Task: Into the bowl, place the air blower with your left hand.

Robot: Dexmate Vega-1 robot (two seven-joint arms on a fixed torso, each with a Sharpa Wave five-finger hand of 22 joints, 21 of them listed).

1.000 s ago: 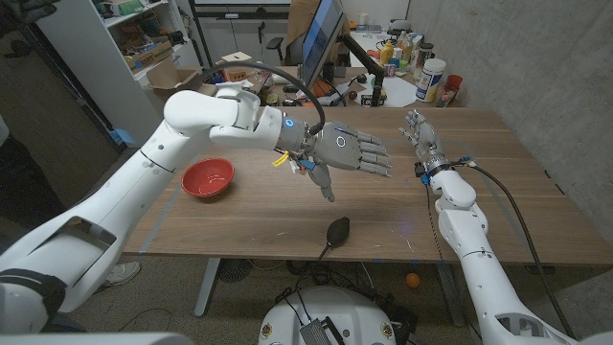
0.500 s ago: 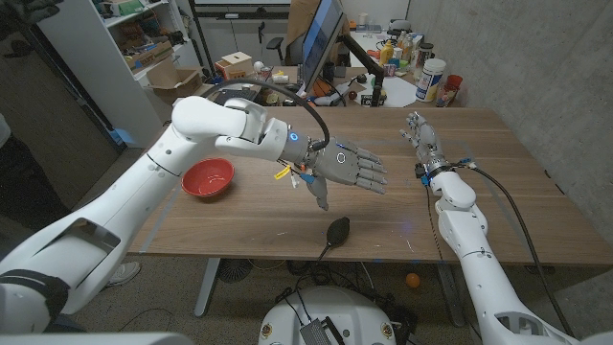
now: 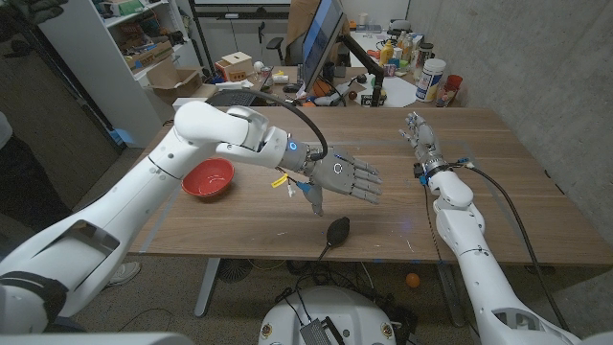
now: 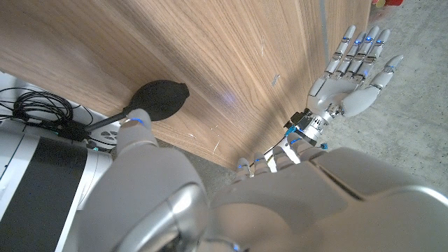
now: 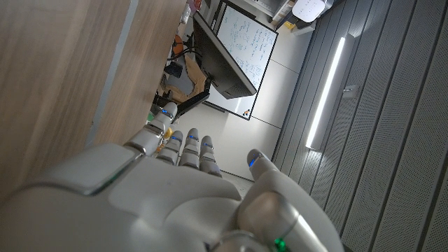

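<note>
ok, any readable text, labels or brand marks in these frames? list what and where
None can be read.
Whiteboard behind the table: handwriting, too small and blurred to read.
Containers on the far desk: labels too small to read.
Air blower, red bowl, left robot hand, right robot hand: no visible markings.

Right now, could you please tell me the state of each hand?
Left hand: open, holding nothing, above the table near the air blower.
Right hand: open, holding nothing.
</note>
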